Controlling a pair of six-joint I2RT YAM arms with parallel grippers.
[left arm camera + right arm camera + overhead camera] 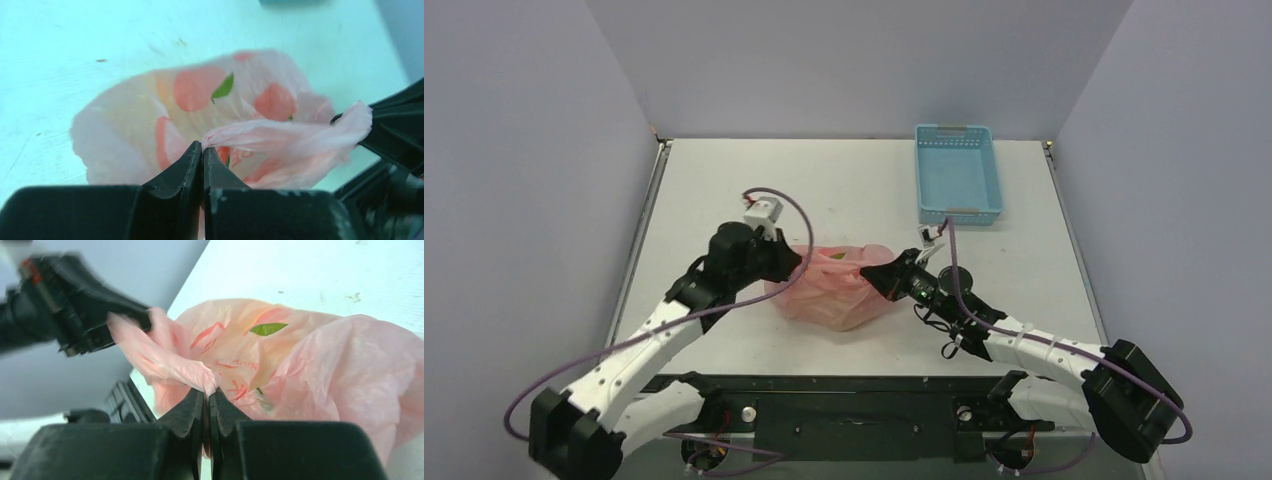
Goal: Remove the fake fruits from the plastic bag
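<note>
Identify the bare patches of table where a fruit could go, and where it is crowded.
Free: the far-left table between the back wall, the basket and the plastic bag; also the right side nearer than the basket. Crowded: mid-table, where the left gripper and right gripper pinch the bag.

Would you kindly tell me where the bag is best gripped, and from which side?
By the loose film gathered at its top, from either side: the bag lies slumped and too wide to clasp whole, and the left tool and right tool each pinch such a fold.
</note>
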